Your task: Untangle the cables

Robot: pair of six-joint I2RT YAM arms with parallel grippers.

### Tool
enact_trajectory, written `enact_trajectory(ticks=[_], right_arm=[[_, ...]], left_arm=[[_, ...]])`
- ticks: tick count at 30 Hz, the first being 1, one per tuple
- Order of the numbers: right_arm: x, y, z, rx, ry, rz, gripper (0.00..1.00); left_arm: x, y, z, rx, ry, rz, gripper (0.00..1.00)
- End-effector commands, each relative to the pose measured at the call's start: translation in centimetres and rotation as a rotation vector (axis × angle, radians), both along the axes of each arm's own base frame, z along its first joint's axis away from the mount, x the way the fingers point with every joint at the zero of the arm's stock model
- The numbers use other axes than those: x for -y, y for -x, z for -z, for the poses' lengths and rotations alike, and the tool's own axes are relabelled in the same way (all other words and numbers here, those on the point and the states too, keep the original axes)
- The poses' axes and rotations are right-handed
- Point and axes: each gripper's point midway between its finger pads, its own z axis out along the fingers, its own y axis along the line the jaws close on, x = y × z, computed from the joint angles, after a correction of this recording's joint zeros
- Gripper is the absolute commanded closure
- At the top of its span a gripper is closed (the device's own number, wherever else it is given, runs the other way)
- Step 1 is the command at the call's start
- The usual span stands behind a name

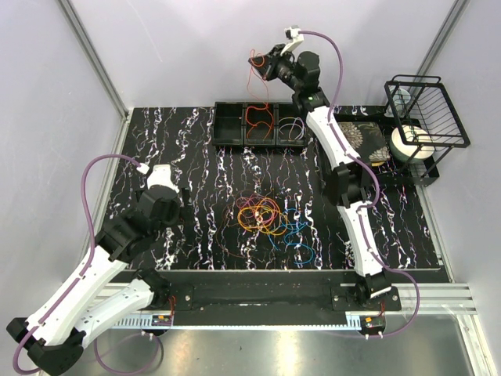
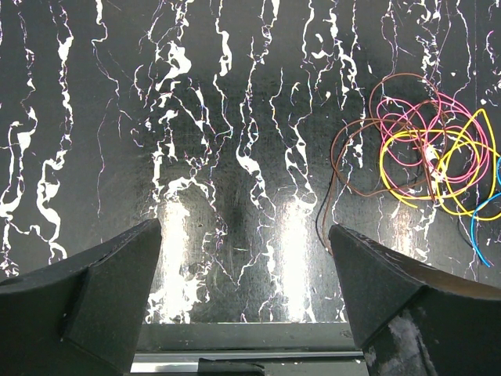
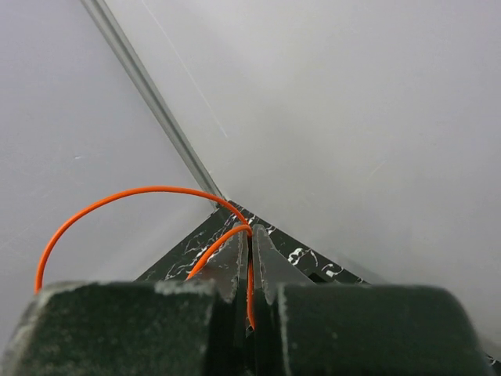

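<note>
A tangle of cables (image 1: 262, 213) in orange, yellow, pink and red lies mid-table, with blue loops (image 1: 299, 240) trailing to its right. In the left wrist view the tangle (image 2: 423, 149) sits at the upper right, beyond the right finger. My left gripper (image 1: 166, 205) (image 2: 245, 258) hovers open over the bare table left of the tangle, with nothing between its fingers. My right gripper (image 1: 264, 66) (image 3: 250, 235) is raised high above the back tray, shut on an orange cable (image 1: 254, 80) (image 3: 117, 200) that hangs from it in a loop.
A black three-compartment tray (image 1: 227, 141) stands at the back; its middle bin holds an orange cable (image 1: 258, 119) and its right bin holds pale cables (image 1: 292, 128). A black wire rack (image 1: 427, 110) and a white roll (image 1: 411, 145) stand at the back right.
</note>
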Motion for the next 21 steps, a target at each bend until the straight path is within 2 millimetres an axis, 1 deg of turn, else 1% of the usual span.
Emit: enact_trajectory(ticks=[1,2,3,4,5,7,8,10,11,12,13,17,18,19,21], right_arm=[[-0.2,-1.1,-0.1,0.088,-0.023,0.042,1.0],[0.0,-1.4,-0.2,0.101,-0.032,0.054,1.0],[-0.2,-1.7,0.4,0.104,-0.032,0.059,1.0],[-0.1,-2.0,0.5,0.115,-0.037,0.074,1.0],[0.0,-2.5,1.5,0.113,-0.028,0.087,1.0],[0.3,-3.3,2.6,0.112,-0.009,0.122,1.0],[0.4,-3.8,4.0,0.095,0.008,0.135,1.0],[0.6,-4.5,5.6,0.075,0.044,0.174,1.0],[0.6,-4.7,7.3,0.045,0.065,0.181,1.0],[0.7,-4.8,8.2,0.032,0.084,0.187,1.0],[0.5,-4.8,9.4,0.006,0.101,0.18,1.0],[-1.1,-3.3,12.0,-0.056,0.161,0.136,1.0],[-1.0,-3.2,12.2,-0.057,0.169,0.152,1.0],[-0.9,-2.9,13.0,-0.073,0.191,0.158,1.0],[-0.6,-2.7,13.9,-0.103,0.209,0.182,1.0]], left_arm=[[0.5,-0.7,-0.8,0.043,0.029,0.009,0.08],[0.6,-0.7,-0.8,0.043,0.029,0.01,0.08],[0.5,-0.7,-0.8,0.042,0.029,0.009,0.08],[0.5,-0.7,-0.7,0.04,0.027,0.008,0.08],[0.5,-0.7,-0.8,0.04,0.027,0.008,0.08],[0.6,-0.8,-0.7,0.037,0.025,0.009,0.08],[0.6,-0.8,-0.6,0.034,0.022,0.011,0.08],[0.6,-0.8,-0.7,0.034,0.023,0.012,0.08],[0.7,-0.8,-0.6,0.031,0.022,0.013,0.08],[0.7,-0.8,-0.6,0.032,0.024,0.012,0.08],[0.7,-0.8,-0.6,0.031,0.022,0.013,0.08],[0.7,-0.9,-0.6,0.031,0.023,0.011,0.08],[0.7,-0.8,-0.5,0.028,0.021,0.014,0.08],[0.7,-0.8,-0.5,0.027,0.022,0.016,0.08],[0.8,-0.8,-0.6,0.031,0.024,0.016,0.08]])
